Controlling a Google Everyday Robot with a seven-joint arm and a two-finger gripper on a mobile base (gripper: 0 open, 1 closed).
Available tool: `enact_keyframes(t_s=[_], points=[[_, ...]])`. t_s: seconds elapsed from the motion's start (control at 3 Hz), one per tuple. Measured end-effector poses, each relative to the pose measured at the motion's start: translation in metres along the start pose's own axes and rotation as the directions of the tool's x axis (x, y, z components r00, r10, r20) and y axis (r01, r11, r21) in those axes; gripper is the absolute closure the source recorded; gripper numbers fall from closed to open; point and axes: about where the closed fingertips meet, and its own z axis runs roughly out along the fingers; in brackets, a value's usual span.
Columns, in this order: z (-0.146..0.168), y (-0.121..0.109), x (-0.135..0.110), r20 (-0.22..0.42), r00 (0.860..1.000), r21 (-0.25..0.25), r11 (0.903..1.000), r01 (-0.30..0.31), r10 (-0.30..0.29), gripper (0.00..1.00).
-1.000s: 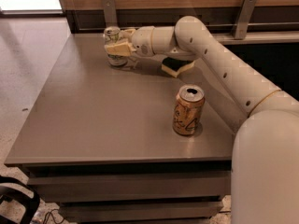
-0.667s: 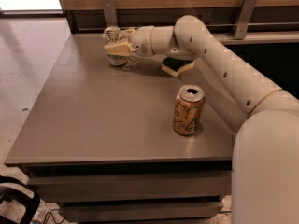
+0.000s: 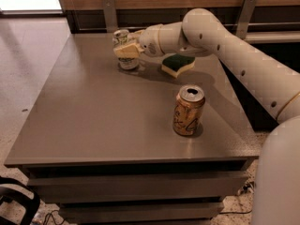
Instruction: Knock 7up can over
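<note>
The 7up can (image 3: 123, 45), silvery-white with green markings, stands near the back of the grey table (image 3: 93, 121), a little left of centre, roughly upright. My gripper (image 3: 127, 49) reaches in from the right and is shut on the can, one yellowish finger (image 3: 123, 51) across its front and the other behind it. The white arm (image 3: 220, 41) stretches from the right edge of the view across the back of the table.
An orange-gold can (image 3: 188, 110) stands upright near the table's front right. A green and yellow sponge (image 3: 178, 64) lies just right of the gripper, under the arm. A wooden wall with metal brackets (image 3: 109, 11) runs behind the table.
The gripper and the 7up can have shifted together a little to the right. The orange-gold can and the sponge have not moved.
</note>
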Motion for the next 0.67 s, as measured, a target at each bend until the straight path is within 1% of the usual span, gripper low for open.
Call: enact_keyframes(t_s=[0.33, 0.67], points=[[-0.017, 0.006, 0.0, -0.074, 0.997, 0.029, 0.9995, -0.009, 0.011, 1.0], [-0.028, 0.011, -0.002, -0.153, 0.988, 0.053, 0.9986, -0.003, 0.011, 1.0]])
